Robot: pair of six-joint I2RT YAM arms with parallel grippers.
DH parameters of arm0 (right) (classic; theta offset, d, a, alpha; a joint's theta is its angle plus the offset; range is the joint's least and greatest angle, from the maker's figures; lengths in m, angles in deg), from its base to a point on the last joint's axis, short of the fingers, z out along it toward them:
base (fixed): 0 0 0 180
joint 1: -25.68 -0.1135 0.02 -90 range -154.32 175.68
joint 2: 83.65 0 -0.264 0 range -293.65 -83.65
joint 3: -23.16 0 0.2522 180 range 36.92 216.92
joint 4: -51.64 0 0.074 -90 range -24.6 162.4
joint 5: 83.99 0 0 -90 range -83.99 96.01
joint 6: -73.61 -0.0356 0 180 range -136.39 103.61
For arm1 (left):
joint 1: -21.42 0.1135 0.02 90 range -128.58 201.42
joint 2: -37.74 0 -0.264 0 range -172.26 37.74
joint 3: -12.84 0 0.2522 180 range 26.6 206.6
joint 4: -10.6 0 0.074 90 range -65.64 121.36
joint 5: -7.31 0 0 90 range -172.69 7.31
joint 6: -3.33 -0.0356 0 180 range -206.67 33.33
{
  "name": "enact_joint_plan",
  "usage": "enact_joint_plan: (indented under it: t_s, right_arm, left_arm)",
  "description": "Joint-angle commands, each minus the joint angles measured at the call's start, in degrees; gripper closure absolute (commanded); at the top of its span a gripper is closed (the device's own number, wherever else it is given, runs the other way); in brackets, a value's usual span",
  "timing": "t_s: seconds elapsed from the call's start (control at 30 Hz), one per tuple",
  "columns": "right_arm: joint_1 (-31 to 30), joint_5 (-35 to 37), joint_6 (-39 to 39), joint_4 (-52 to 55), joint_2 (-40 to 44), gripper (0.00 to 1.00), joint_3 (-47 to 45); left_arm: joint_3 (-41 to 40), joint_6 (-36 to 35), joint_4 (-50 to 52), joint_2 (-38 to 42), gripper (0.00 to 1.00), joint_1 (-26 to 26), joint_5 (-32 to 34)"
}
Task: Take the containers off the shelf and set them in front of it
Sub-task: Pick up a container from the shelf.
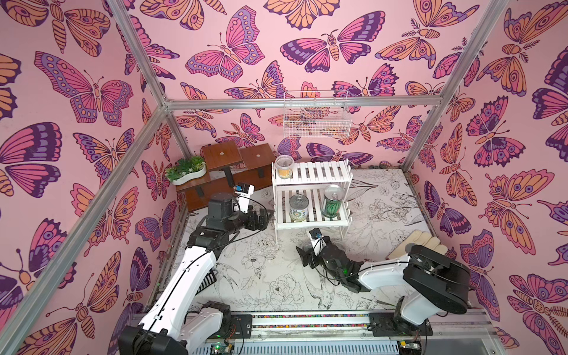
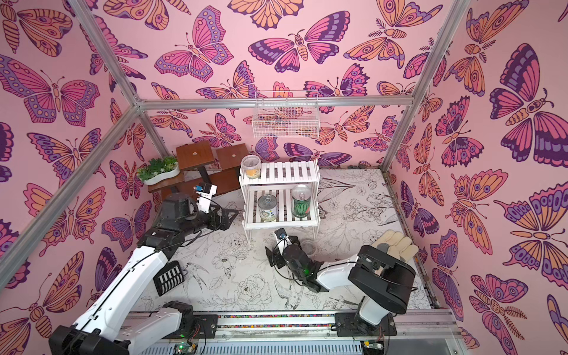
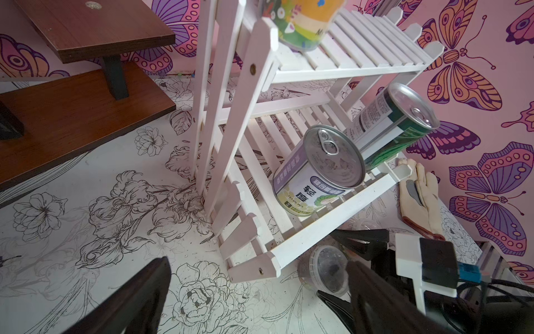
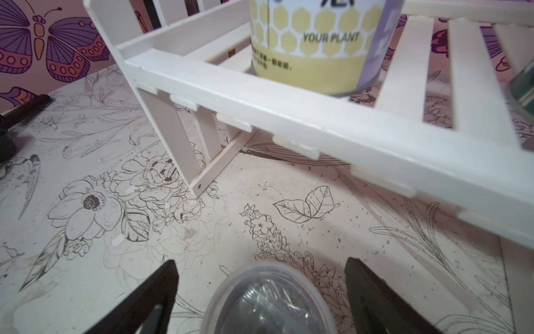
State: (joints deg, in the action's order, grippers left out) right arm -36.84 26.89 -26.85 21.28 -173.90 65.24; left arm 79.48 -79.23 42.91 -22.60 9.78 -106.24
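While right tool [image 4: 260, 261] sits open round clear cup [image 4: 268, 300] at shelf's [image 1: 322, 172] 6 o'clock & left tool [image 3: 258, 263] is open too, yellow cup [image 1: 284, 167], white-green can [image 1: 298, 208] & watermelon can [image 1: 333, 205] aren't off yet.

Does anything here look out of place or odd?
Yes. A pale work glove lies flat on the table, to the right of the shelf. It is no container and seems not to belong. Nothing looks spilled or tipped.
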Motion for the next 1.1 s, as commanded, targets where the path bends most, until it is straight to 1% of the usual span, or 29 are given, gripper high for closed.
enact_joint_plan:
  t_s: [0.0,0.17,0.37,0.5,0.6,0.73,0.9,1.07]
  right_arm:
    - [-1.3,1.9,0.5,5.0,4.2,0.04,2.4]
    - [-3.7,4.0,0.0,11.0,8.9,0.02,3.7]
    - [-4.4,2.2,-1.8,25.8,16.8,0.0,7.2]
    - [-4.4,3.0,-2.4,34.8,24.2,0.01,8.9]
    - [-4.0,2.5,-1.9,40.6,29.3,0.01,10.6]
    - [-0.8,-1.1,-2.8,49.4,35.3,0.01,14.2]
    - [7.0,-8.4,-5.0,58.4,39.9,0.01,19.0]
    - [14.9,-16.5,-6.7,61.7,42.1,0.01,21.9]
  left_arm:
    - [1.4,-1.7,1.4,-0.1,0.0,-0.1,-1.0]
    - [7.0,-3.6,2.4,-2.5,0.0,-0.1,-5.1]
    - [15.4,-6.1,3.6,-7.0,0.0,-0.2,-10.8]
    - [20.0,-7.1,3.9,-10.2,0.0,-0.1,-12.6]
    - [23.1,-8.1,3.8,-13.6,0.0,-0.4,-12.4]
    - [27.2,-9.9,4.2,-18.3,0.0,-1.0,-11.8]
    - [31.6,-12.8,4.5,-22.7,0.0,-2.2,-7.5]
    - [35.9,-13.8,4.4,-26.5,0.0,-3.3,-6.6]
